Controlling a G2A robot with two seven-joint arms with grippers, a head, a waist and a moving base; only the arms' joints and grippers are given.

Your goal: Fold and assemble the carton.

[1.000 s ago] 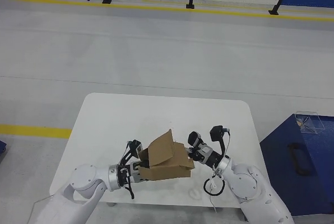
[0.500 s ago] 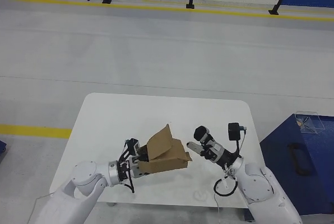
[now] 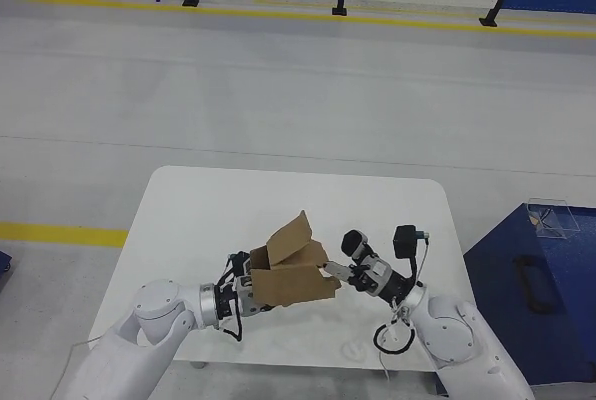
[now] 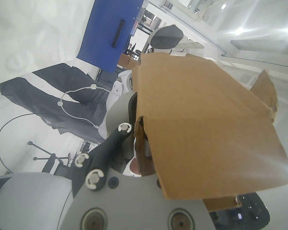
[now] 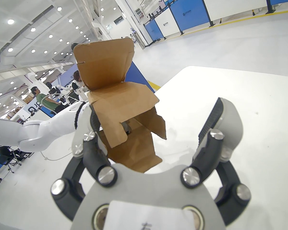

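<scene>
The brown carton is partly folded, with one tall flap standing up, and it sits over the front half of the white table. My left gripper is at the carton's left end, shut on its wall; in the left wrist view the carton spreads across the fingers. My right gripper is at the carton's right end, open. In the right wrist view the carton's loose flaps hang between and in front of its wide-spread fingers.
A blue cabinet stands off the table's right side. A white cable loop hangs by the table's front edge near the right arm. The back half of the table is bare white surface.
The right gripper drew back from the carton's right end, then came up against it again. The left gripper has shifted slightly right with the carton, whose tall flap now stands more upright.
</scene>
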